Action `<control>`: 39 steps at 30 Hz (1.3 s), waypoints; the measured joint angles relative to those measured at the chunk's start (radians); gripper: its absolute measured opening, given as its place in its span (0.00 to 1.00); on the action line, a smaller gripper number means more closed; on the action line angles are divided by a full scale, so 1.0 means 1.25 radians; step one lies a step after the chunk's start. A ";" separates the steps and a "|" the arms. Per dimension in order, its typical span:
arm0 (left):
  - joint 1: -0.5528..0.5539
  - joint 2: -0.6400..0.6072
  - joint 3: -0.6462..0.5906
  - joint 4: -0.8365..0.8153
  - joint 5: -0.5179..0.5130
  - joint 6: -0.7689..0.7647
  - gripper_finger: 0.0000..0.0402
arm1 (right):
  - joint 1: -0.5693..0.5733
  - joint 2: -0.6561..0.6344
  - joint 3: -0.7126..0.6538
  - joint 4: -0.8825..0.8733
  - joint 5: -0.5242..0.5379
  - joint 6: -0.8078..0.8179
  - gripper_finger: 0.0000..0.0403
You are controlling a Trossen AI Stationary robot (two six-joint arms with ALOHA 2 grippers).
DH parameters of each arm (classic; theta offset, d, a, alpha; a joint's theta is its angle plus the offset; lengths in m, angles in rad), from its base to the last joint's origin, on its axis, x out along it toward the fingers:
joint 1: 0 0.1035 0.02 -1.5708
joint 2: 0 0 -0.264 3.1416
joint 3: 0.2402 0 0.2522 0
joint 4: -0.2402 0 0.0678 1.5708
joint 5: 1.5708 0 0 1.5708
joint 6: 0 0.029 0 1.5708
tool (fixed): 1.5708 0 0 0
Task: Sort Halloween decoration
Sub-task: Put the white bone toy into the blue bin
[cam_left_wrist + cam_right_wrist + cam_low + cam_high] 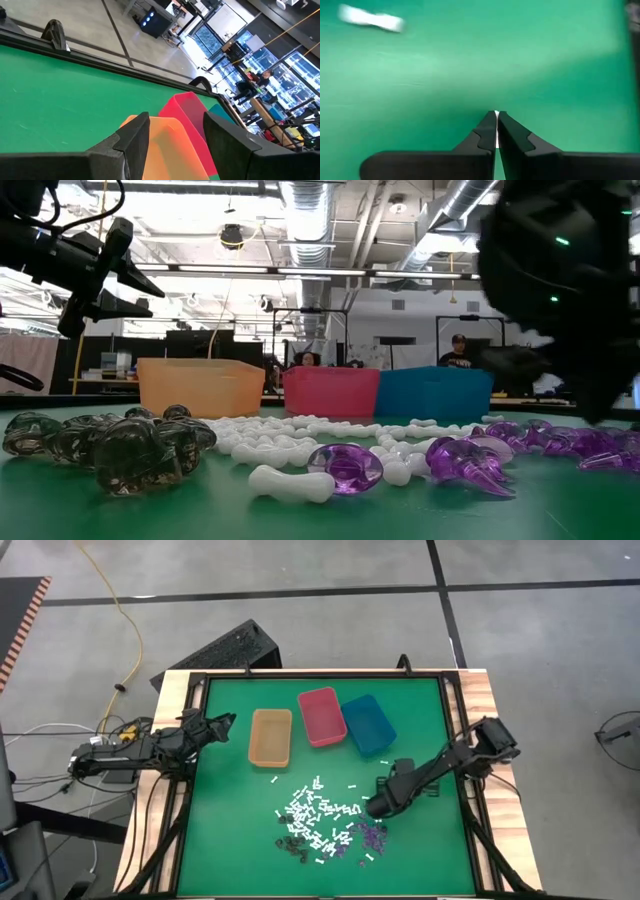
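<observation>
The Halloween decoration is a scatter of tiny pieces on the green mat: white sticks, purple bits and dark bits. The low view shows them close up as dark, white and purple pieces. My right gripper is at the scatter's right side, slanting down, shut on a white piece. One white stick lies alone on the mat beyond it. My left gripper waits open and level at the mat's left edge, facing the bins. My right gripper pinches a white piece between its two fingers. Only a thin white sliver shows at their free ends, so I cannot tell which part of the piece is held. The fingers slant down from the table's right side. The green mat shows behind the tips.
Three bins stand side by side on the far half of the mat: orange, pink and blue. A dark raised frame borders the mat. Bare mat lies between the bins and the scatter and along the left side.
</observation>
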 joint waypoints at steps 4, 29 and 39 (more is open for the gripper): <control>0.000 0.000 0.000 0.000 0.000 0.000 0.44 | -0.042 0.000 0.043 -0.008 0.068 -0.093 0.08; 0.000 0.000 0.000 0.003 0.057 0.057 0.44 | 0.014 -0.152 0.019 0.038 0.366 -0.225 0.30; 0.000 0.000 0.000 0.006 0.075 0.075 0.44 | 0.128 -0.626 -0.339 0.340 0.438 -0.409 0.30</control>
